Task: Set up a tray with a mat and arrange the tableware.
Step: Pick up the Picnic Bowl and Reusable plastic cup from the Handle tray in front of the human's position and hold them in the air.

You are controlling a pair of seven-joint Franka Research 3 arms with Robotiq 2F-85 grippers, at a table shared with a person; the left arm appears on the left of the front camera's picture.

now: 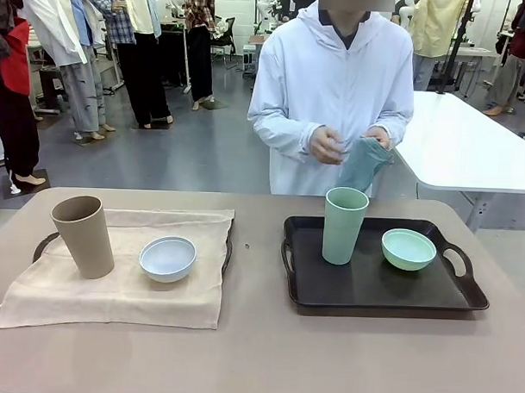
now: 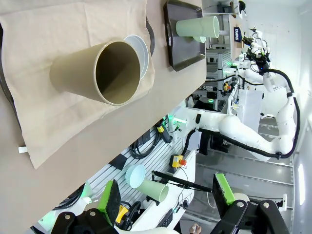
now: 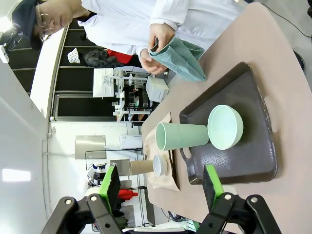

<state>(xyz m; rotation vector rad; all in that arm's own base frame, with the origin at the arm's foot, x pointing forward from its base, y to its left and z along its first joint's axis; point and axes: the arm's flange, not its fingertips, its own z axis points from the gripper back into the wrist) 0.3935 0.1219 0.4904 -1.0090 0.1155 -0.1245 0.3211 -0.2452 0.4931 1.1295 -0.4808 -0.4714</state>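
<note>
Your left gripper [image 2: 165,192] and right gripper [image 3: 162,183] gape wide, empty. At two o'clock, lift the pale green cup [image 1: 344,225], then the pale green bowl [image 1: 408,249], straight off the bare black tray [image 1: 328,289]. That should clear room for the person's teal mat [image 1: 365,163] beyond.

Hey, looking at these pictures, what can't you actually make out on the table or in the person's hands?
- Left tray: in the front view, the beige mat covers all but its handles and a bit of rim.
- Teal cloth: in the front and right wrist views it is bunched in the person's hands, so its full shape is hidden.
- White bowl: in the left wrist view it sits mostly behind the tan cup.
</note>
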